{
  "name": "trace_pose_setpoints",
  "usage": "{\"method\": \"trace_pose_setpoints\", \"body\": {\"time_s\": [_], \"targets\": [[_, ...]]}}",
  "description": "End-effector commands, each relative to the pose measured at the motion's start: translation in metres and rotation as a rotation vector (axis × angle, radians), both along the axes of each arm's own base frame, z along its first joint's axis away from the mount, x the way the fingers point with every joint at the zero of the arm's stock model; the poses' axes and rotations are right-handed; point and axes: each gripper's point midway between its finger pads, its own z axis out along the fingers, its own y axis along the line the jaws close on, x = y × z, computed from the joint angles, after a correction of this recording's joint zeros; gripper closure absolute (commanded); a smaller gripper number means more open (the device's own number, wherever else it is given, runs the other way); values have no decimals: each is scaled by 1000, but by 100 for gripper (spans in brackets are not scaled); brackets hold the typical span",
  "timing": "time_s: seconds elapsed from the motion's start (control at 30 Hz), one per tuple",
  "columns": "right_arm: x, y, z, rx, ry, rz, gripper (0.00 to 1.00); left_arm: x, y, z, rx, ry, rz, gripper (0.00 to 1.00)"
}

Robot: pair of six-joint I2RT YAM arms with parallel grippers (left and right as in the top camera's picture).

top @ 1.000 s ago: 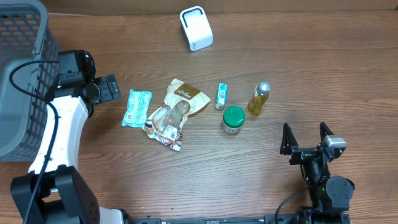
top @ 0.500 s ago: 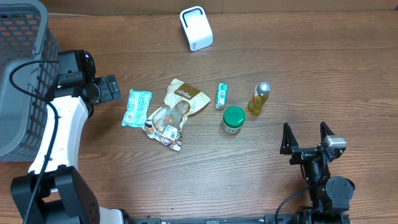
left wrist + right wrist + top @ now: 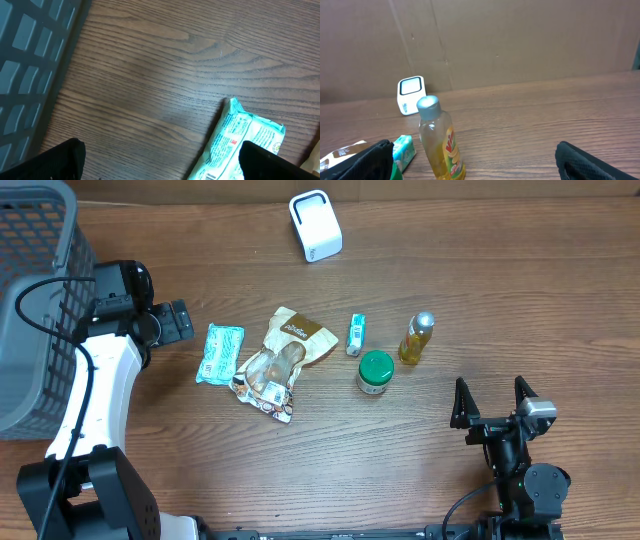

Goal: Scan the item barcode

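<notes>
The white barcode scanner (image 3: 315, 225) stands at the back of the table and shows small in the right wrist view as the scanner (image 3: 411, 95). Several items lie mid-table: a teal packet (image 3: 220, 352), a brown snack bag (image 3: 280, 360), a small teal box (image 3: 356, 334), a green-lidded jar (image 3: 375, 371) and a yellow bottle (image 3: 417, 338). My left gripper (image 3: 178, 320) hovers open just left of the teal packet (image 3: 245, 140), holding nothing. My right gripper (image 3: 490, 402) stands open near the front right, facing the bottle (image 3: 440, 142) from a distance.
A grey mesh basket (image 3: 35, 300) fills the left edge, close beside my left arm; its wall shows as the basket (image 3: 30, 75) in the left wrist view. A cardboard wall backs the table. Bare wood lies between the items and my right gripper.
</notes>
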Motion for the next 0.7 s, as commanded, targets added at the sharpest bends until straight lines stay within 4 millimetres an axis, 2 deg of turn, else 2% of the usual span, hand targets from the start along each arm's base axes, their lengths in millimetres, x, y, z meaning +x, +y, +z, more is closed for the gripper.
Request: {"method": "trace_pose_setpoints", "body": {"time_s": [0.0,0.33,0.47,0.67], "targets": [[0,0,-3,4,0,-3,0,6,-1,15,16,-36,-14,1],[0,0,-2,4,0,-2,0,6,-1,15,16,-36,-14,0],[-1,9,0,3,-9,50,0,6,-1,15,16,-36,-14,0],[-5,25,23,-7,-83,144,0,6,-1,15,16,-36,-14,0]]}}
